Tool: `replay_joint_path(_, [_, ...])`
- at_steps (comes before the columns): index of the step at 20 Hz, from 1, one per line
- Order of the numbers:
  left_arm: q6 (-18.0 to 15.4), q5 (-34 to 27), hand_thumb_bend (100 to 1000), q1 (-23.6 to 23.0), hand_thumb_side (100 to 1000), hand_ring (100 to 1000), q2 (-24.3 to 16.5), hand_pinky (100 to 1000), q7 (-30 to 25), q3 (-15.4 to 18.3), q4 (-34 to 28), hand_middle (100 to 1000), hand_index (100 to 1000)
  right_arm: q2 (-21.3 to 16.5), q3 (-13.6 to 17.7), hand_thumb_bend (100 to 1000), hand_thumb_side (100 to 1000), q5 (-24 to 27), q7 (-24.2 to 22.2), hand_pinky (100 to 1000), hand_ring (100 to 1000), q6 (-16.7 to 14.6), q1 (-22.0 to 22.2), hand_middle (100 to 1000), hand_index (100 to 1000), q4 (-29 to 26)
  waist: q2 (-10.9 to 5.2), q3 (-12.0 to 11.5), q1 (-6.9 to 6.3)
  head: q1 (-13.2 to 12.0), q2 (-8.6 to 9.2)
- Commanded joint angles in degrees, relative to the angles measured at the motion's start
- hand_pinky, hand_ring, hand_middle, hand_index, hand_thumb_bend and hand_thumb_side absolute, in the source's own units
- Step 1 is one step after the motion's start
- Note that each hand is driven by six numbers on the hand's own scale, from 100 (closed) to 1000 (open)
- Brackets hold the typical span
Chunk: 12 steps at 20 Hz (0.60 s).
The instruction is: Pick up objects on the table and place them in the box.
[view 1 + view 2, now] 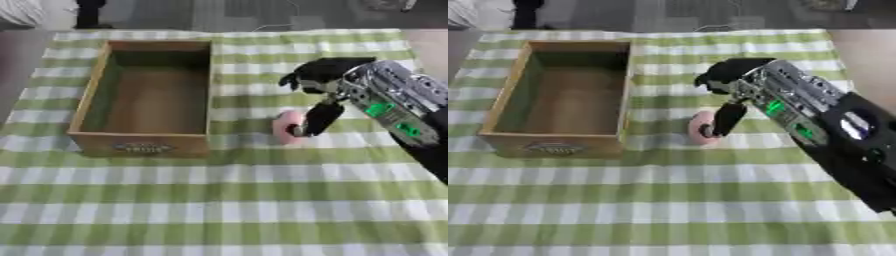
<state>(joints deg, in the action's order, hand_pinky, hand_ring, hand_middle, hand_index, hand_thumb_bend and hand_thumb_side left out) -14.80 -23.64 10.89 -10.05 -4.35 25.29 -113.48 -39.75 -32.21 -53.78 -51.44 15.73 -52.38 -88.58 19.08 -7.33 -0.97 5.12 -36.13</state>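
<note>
My right hand (319,100) comes in from the right over the green-and-white checked cloth (262,200), and a dark finger (726,119) points down onto the pink round object (701,128), touching its right side. The fingers are open and don't pinch it. The pink object sits on the cloth just right of the wooden box (144,95), near the box's front right corner.

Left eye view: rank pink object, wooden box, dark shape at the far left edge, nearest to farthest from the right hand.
1. Pink object: touching the right hand, just left of its fingers.
2. Wooden box: farther left on the checked cloth, apart from the hand.
3. Dark shape: beyond the table's far left corner, farthest.
</note>
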Motion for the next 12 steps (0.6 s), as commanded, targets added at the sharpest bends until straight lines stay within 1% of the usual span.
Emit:
replay_joint_path(1, [0.0, 0.2, 100, 0.3, 931, 438, -1.4, 483, -0.1, 0.1, -1.1, 507, 806, -0.7, 0.4, 352, 437, -1.1, -0.5, 864, 940, -0.8, -0.6, 840, 1000, 1.1, -0.88, -0.1, -0.04, 0.0, 0.35])
replay_joint_path(6, [-0.1, 0.2, 100, 0.2, 931, 438, -1.4, 483, -0.1, 0.1, -1.1, 507, 805, -0.8, 0.0, 371, 430, -0.1, -0.5, 864, 937, -1.5, -0.2, 831, 998, 1.8, -0.71, -0.1, -0.1, -0.1, 0.01])
replay_joint_path(9, [-0.1, 0.2, 100, 0.3, 931, 438, -1.4, 483, -0.2, 0.1, -1.1, 507, 805, -0.8, -0.2, 395, 425, 0.5, -0.5, 864, 933, -1.4, -0.2, 814, 966, 1.8, -0.69, 0.0, -0.11, -0.1, -0.06])
replay_joint_path(12, [-0.1, 0.2, 100, 0.2, 931, 438, -1.4, 483, -0.2, 0.1, -1.1, 507, 805, -0.9, -0.2, 406, 425, 1.3, -0.5, 864, 928, -1.3, -0.1, 798, 961, 1.4, -0.72, 0.0, -0.13, -0.1, -0.12])
